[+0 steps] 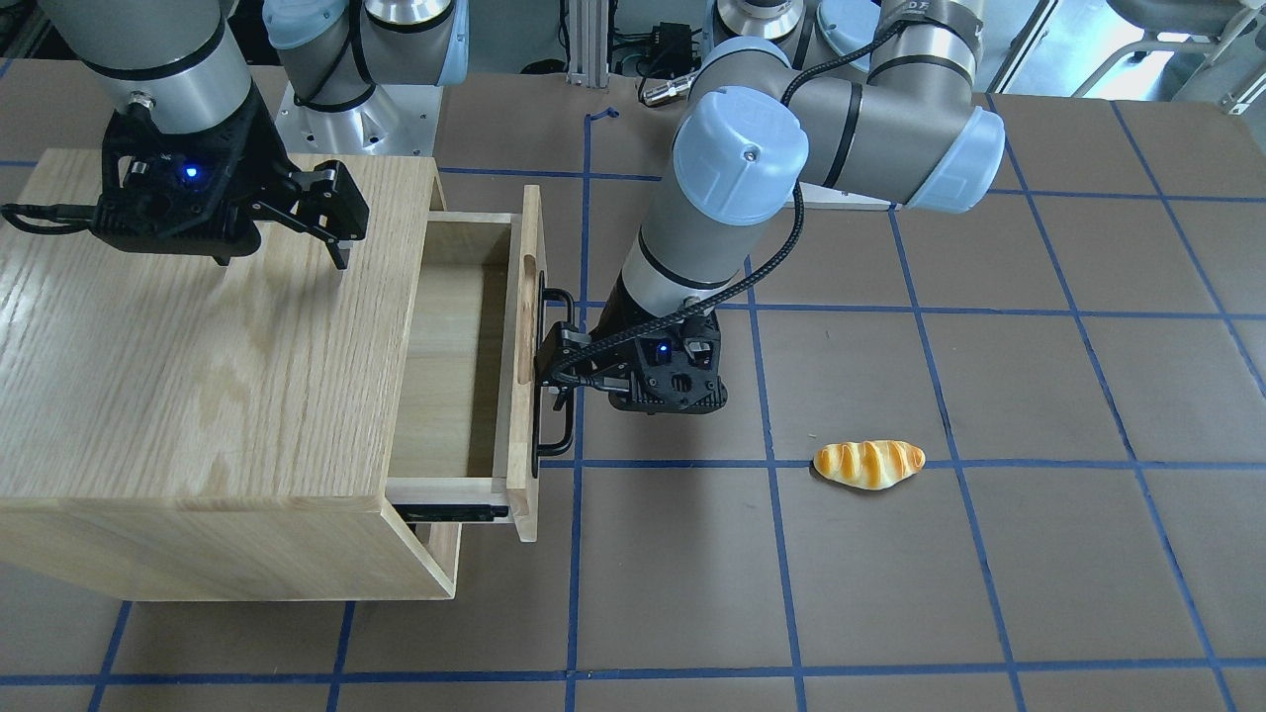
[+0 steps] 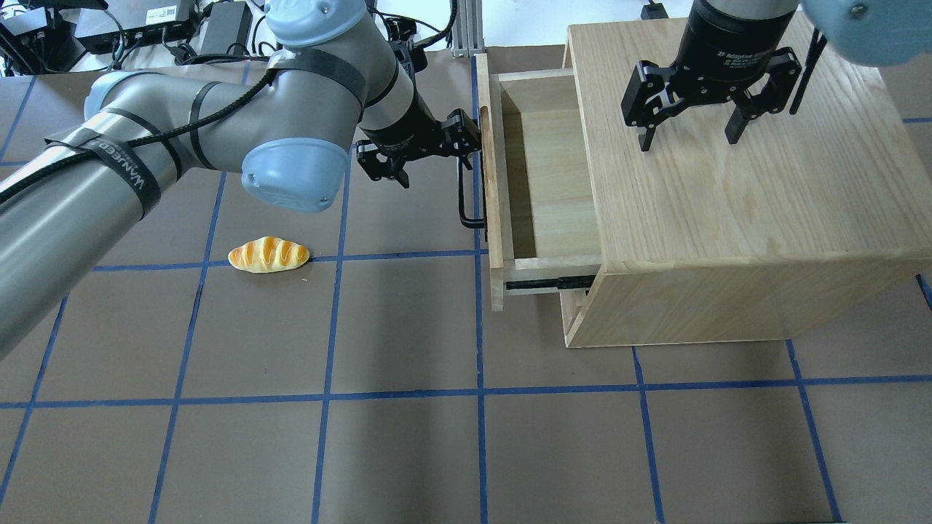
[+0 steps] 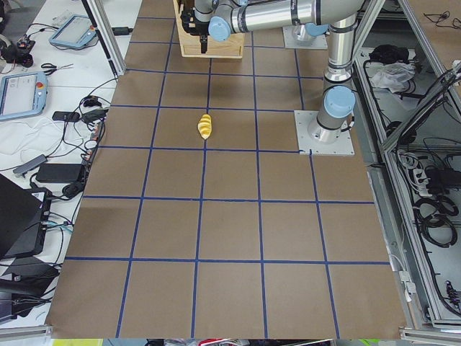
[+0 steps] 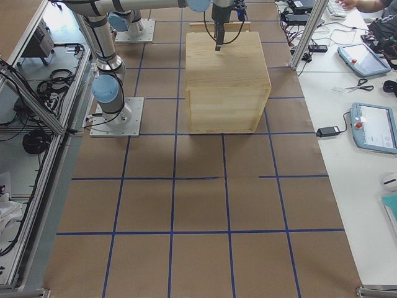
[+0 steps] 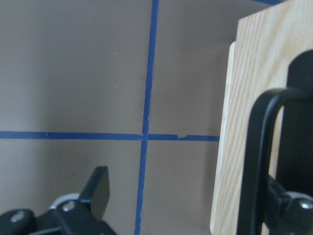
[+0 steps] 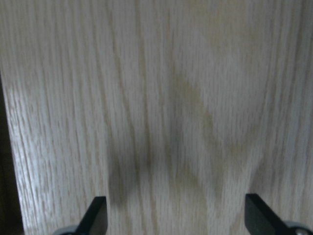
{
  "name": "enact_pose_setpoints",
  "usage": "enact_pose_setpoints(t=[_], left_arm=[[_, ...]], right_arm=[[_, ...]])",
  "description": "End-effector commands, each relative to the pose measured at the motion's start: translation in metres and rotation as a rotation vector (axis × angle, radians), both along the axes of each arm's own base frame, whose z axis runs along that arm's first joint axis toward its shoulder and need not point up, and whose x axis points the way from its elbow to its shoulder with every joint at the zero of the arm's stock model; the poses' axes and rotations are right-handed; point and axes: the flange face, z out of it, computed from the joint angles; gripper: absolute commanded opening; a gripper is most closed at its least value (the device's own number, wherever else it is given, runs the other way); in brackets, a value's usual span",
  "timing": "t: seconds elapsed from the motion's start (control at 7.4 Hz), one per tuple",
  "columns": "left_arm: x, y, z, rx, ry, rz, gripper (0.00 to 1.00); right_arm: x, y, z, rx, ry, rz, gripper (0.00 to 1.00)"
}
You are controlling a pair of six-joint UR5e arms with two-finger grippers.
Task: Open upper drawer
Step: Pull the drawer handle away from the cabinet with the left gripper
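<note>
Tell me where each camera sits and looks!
Front: across the table, facing the robot; both arms, open upper drawer.
Overhead: behind the robot, looking down; left gripper at the handle, right gripper over the cabinet.
Left side: table's end, looking along it; arms far off.
Right side: opposite end; cabinet's back, right arm above.
Left wrist: past its fingers to the handle.
Right wrist: its fingertips over the cabinet top.
Front and overhead both show the bread roll.

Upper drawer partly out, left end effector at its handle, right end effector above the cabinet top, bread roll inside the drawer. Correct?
No. The overhead exterior view shows the bread roll on the table and the upper drawer empty. The rest stands: left end effector at the handle, right end effector above the cabinet top.
</note>
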Motion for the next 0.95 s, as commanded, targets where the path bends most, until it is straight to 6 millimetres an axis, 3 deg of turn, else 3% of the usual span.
enact_pose_setpoints(t=[0.0,0.81], left_arm=[[0.024,0.001,0.014,-0.002,-0.006,0.009,1.00],[0.050,0.003,0.024,0.031,-0.012,0.011,1.00]], right_arm=[[0.000,0.000,0.000,0.000,0.000,0.002,1.00],[0.000,0.000,-0.001,0.002,0.000,0.002,1.00]])
